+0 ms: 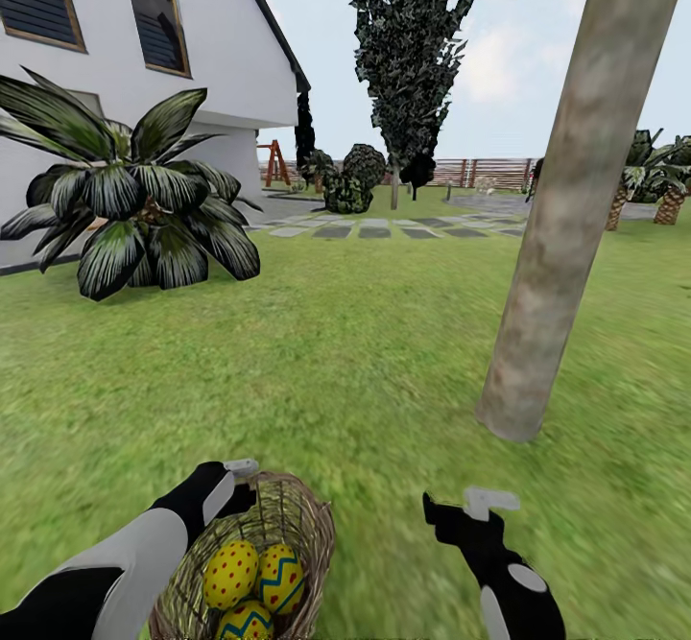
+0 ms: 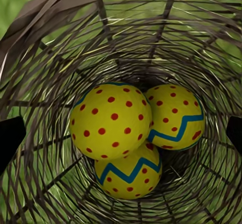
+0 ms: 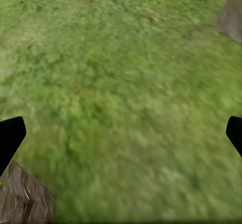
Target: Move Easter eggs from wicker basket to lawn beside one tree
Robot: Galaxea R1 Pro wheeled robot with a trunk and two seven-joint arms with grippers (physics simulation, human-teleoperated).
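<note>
1. Jaws of the left gripper stand wide apart above the wicker basket, holding nothing
2. Three Easter eggs lie bunched at the basket's bottom, between and beyond the dark fingertips (none touched)
3. Right gripper is spread wide too, hovering empty over the lawn
4. Nearby stands the tree, right of the basket

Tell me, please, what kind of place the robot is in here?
Most likely a house's back garden: a broad mottled green lawn, a white house wall with dark windows, a brown slatted wooden fence at the far end, and grey stone paving slabs crossing the grass.
</note>
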